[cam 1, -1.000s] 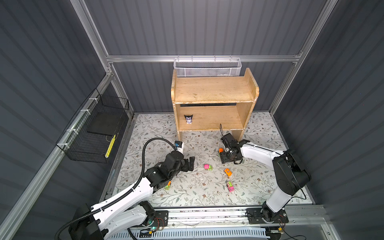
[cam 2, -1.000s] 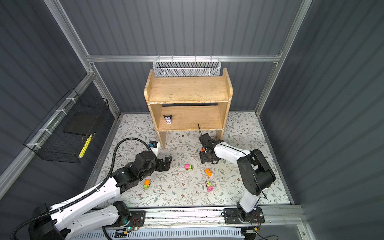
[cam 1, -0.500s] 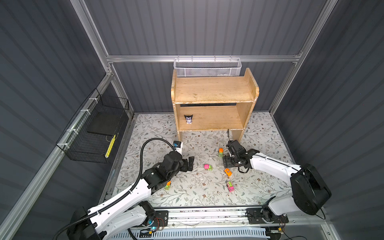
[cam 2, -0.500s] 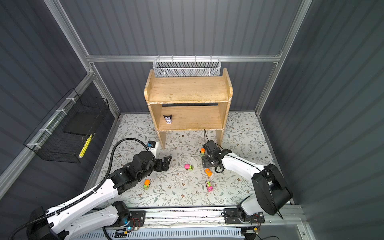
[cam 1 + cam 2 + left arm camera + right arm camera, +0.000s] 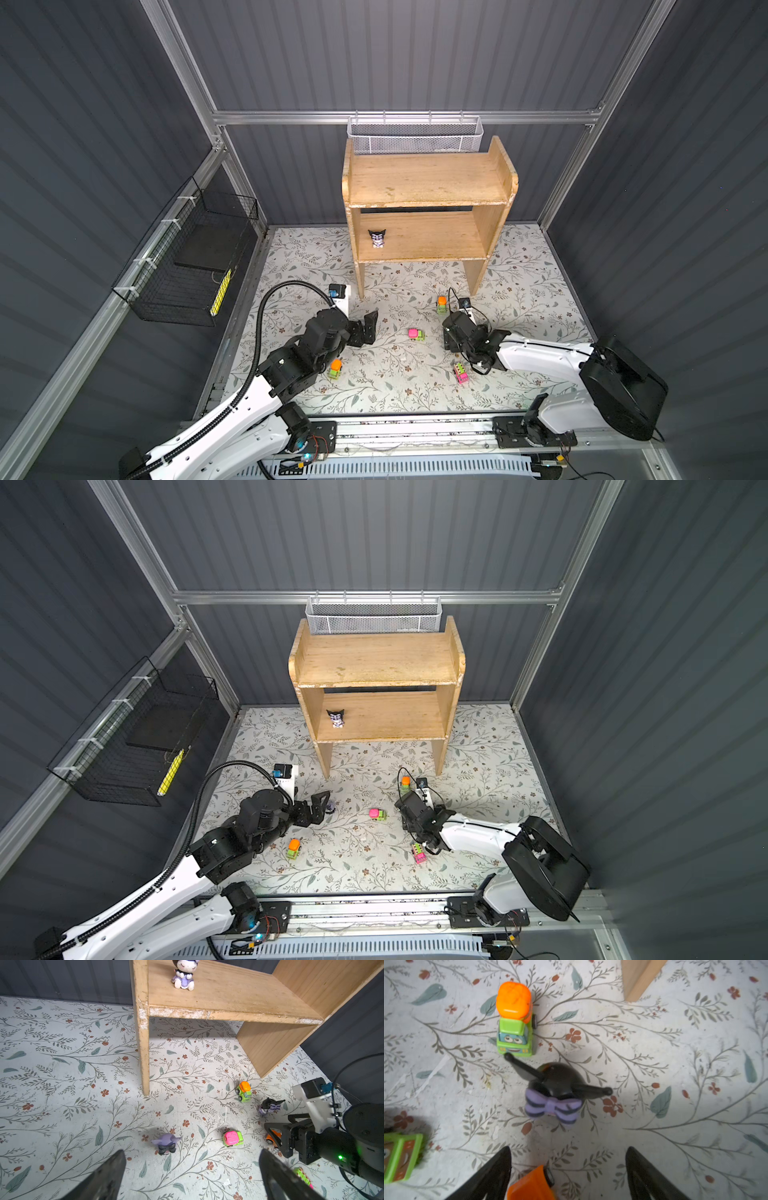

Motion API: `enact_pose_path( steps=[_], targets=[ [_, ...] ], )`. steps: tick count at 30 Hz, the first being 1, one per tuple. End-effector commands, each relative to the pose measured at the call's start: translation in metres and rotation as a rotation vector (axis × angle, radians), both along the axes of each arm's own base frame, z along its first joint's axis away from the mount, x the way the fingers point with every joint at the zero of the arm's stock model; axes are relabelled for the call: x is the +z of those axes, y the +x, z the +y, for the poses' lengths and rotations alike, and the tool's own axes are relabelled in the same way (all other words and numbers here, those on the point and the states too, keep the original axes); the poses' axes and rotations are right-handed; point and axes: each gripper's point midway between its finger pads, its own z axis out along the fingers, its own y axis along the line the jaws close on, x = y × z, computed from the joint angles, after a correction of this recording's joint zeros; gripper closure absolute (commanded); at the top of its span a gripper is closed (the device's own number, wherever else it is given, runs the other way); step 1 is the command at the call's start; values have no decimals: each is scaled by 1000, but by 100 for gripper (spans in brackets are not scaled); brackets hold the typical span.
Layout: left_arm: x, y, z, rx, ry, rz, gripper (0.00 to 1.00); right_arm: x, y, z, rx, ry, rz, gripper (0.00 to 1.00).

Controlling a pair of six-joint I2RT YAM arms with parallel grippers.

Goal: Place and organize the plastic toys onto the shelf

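The wooden shelf (image 5: pixel 428 183) stands at the back, with one black-and-lilac figurine (image 5: pixel 377 238) on its lower tier. Several neon cars lie on the floral mat, among them a pink one (image 5: pixel 416 334) and an orange-topped one (image 5: pixel 442 304). My left gripper (image 5: pixel 191 1157) is open above the mat, just short of a lilac figurine (image 5: pixel 166 1144) lying on its face. My right gripper (image 5: pixel 569 1153) is open, low over an orange car (image 5: pixel 532 1185) that sits between its fingers, close to one of them. A black figurine with a lilac bow (image 5: pixel 556 1088) lies just beyond the fingertips.
A black wire basket (image 5: pixel 187 266) hangs on the left wall and a white mesh basket (image 5: pixel 415 137) hangs behind the shelf top. An orange-and-green car (image 5: pixel 335 368) lies beside the left arm. A pink-and-green car (image 5: pixel 460 372) lies by the right forearm.
My right gripper has drawn back from the shelf's leg toward the front of the mat and opened wider; its arm swung out to the right. The left arm has risen a little and shifted to the left.
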Motion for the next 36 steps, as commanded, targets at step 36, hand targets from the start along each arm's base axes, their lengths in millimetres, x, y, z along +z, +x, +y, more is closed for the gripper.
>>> enact_pose_path(
  steps=[36],
  targets=[
    [-30,-17,-34,-226,29,61,0,11,51,10,-120,42,-135,27]
  ],
)
